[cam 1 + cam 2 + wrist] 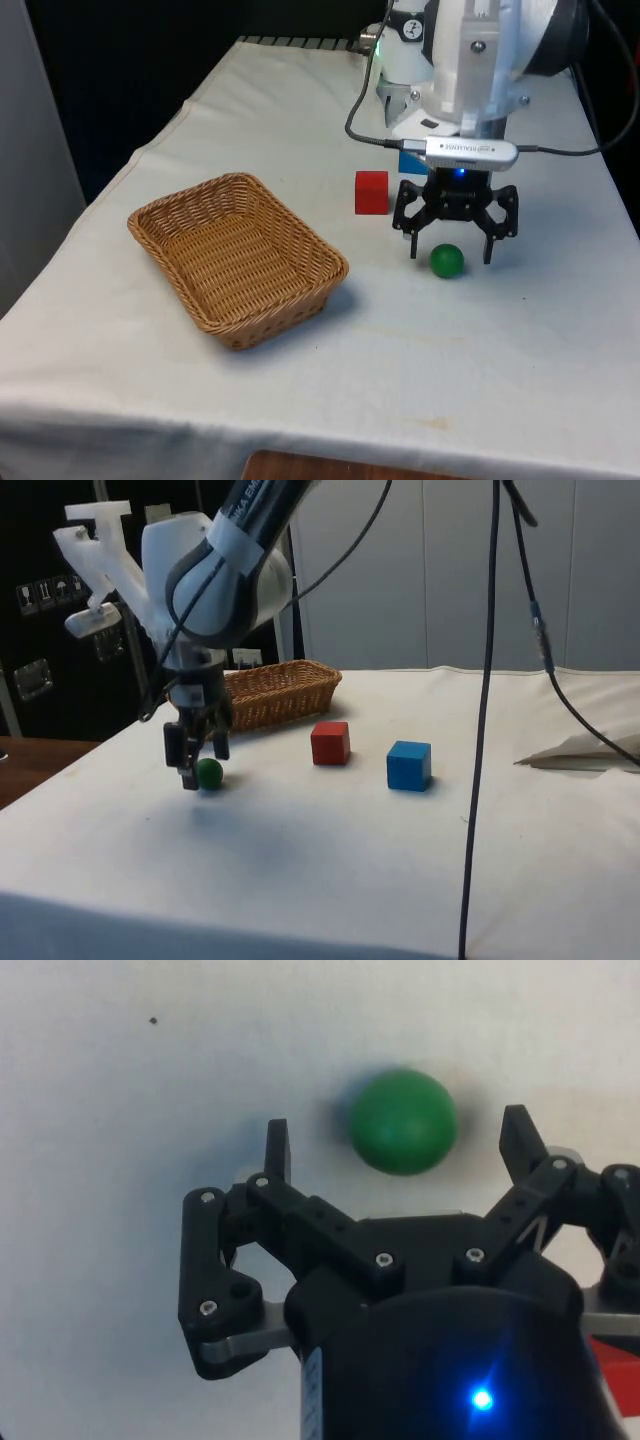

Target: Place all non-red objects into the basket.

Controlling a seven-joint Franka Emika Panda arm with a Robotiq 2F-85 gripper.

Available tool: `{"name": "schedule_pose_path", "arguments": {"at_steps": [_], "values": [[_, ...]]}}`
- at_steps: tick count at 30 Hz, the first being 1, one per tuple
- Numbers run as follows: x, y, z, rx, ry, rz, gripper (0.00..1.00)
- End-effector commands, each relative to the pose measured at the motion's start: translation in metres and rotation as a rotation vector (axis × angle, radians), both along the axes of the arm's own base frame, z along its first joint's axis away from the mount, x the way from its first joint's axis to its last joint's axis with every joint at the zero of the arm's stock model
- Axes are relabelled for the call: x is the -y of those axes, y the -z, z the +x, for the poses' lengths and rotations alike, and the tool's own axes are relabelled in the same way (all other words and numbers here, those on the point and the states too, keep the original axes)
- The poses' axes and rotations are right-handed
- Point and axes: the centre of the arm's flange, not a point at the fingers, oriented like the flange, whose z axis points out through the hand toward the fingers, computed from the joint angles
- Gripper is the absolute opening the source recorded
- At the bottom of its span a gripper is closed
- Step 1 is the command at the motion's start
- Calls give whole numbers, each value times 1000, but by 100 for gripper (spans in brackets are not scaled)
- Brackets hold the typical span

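Note:
A green ball (447,260) (209,772) (404,1121) rests on the white cloth. My gripper (450,252) (197,765) (397,1145) hangs open just above the cloth, one finger on each side of the ball, neither touching it. A red cube (371,192) (330,743) stands to the left of the gripper in the front view and slightly farther back. A blue cube (410,160) (409,765) sits farther back, mostly hidden by the arm in the front view. The wicker basket (205,200) (300,673) stands on the front view's left with nothing in it.
A black cable (487,690) hangs down from above, near the blue cube in the side view. Crumpled cloth (585,750) lies at that view's far right. The table's front edge (330,445) is close below the basket.

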Motion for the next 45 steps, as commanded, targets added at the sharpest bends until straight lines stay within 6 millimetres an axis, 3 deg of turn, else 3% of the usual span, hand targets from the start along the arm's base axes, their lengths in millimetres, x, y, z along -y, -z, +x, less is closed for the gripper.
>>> {"name": "schedule_pose_path", "arguments": {"at_steps": [1, 7, 9, 10, 12, 13, 16, 24, 36, 39, 45], "values": [[0, 3, 0, 6, 0, 11, 100], [0, 4, 2, 2, 1, 6, 97], [0, 5, 2, 2, 1, 6, 80], [0, 5, 3, 2, 0, 5, 58], [0, 3, 1, 0, 0, -2, 31], [0, 5, 2, 1, 1, 5, 31], [0, 5, 3, 2, 2, 4, 0], [0, 5, 3, 1, 2, 4, 0], [2, -43, -5, 7, 42, 15, 0], [1, -45, -5, 11, 40, 23, 0], [3, -74, -1, 16, 56, 27, 0]]}}
